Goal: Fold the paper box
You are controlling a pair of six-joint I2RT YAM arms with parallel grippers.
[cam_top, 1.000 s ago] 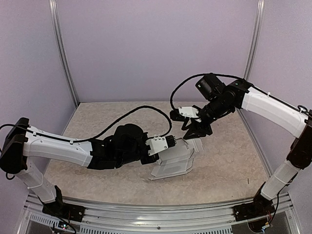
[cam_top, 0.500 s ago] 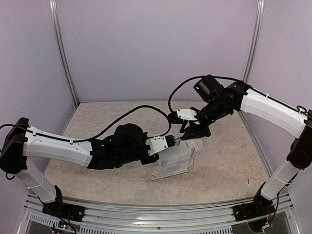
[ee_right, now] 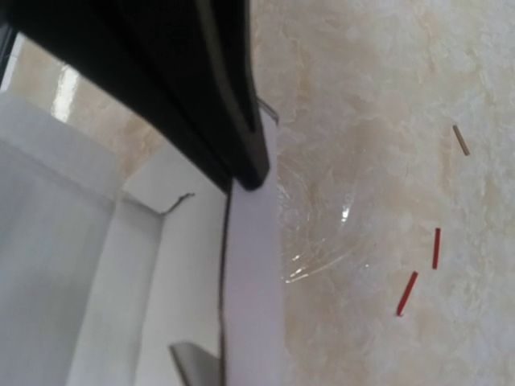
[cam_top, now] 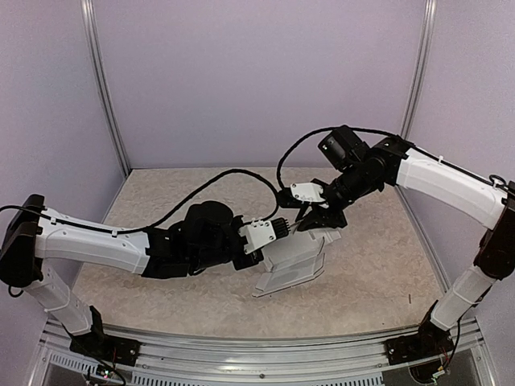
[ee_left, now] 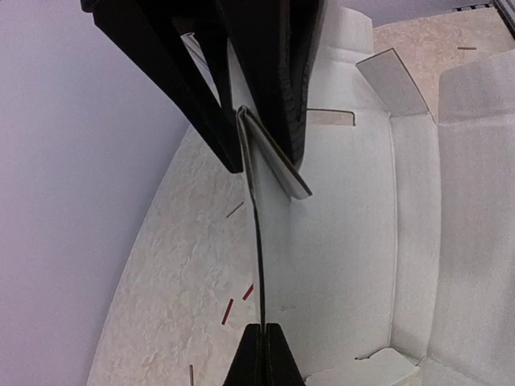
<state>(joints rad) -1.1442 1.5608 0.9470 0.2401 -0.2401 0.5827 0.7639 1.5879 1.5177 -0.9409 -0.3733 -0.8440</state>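
Observation:
The paper box (cam_top: 294,261) is a pale card blank, partly raised, lying mid-table. My left gripper (cam_top: 279,228) is shut on the thin edge of one upright wall; in the left wrist view my closed fingertips (ee_left: 264,358) pinch that card edge (ee_left: 259,249). My right gripper (cam_top: 312,224) reaches in from the right and its black fingers (ee_left: 273,80) close on the same wall's folded top (ee_left: 273,157). In the right wrist view one finger (ee_right: 201,88) presses the wall's edge (ee_right: 251,281); the other finger is hidden. The box's open inside (ee_left: 354,241) shows flaps and a slot.
Small red scraps (ee_left: 228,312) and thin dark scraps lie on the beige tabletop (ee_right: 386,121) beside the box; they also show in the right wrist view (ee_right: 435,248). Purple walls and metal posts (cam_top: 105,88) enclose the table. A black cable (cam_top: 201,189) arcs over the left arm.
My right gripper has moved a little left and down onto the box's upright wall. The box has shifted slightly right.

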